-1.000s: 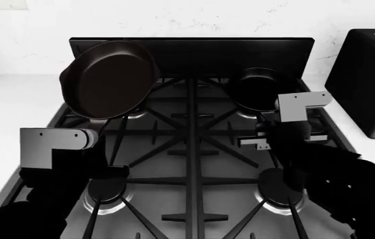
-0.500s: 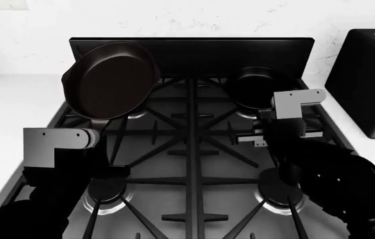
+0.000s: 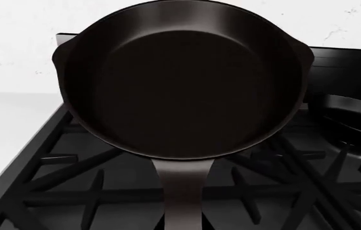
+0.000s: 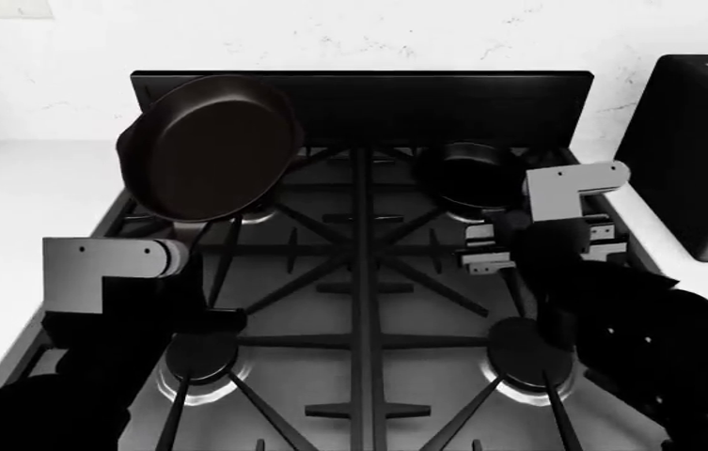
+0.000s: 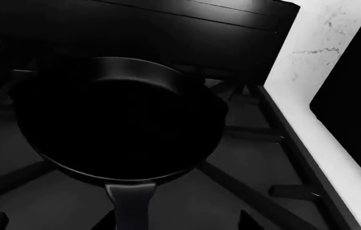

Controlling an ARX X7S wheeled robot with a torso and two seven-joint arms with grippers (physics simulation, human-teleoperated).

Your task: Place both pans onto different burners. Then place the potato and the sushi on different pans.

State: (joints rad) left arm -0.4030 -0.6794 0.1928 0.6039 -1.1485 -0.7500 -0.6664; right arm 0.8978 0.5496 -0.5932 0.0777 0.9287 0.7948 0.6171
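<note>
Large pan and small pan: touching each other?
Apart. In the head view the large pan is over the back left of the stove, the small pan at back right, with bare grate between them.

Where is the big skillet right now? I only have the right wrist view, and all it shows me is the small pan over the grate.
Observer: In the head view, the larger skillet is at the rear left, tilted and raised above the stove.
Operator: Is anything in it?
Observer: No. The left wrist view looks straight into it, and the inside is bare.
Operator: And the front burners?
Observer: The front-left burner and the front-right burner have no pan on them.
</note>
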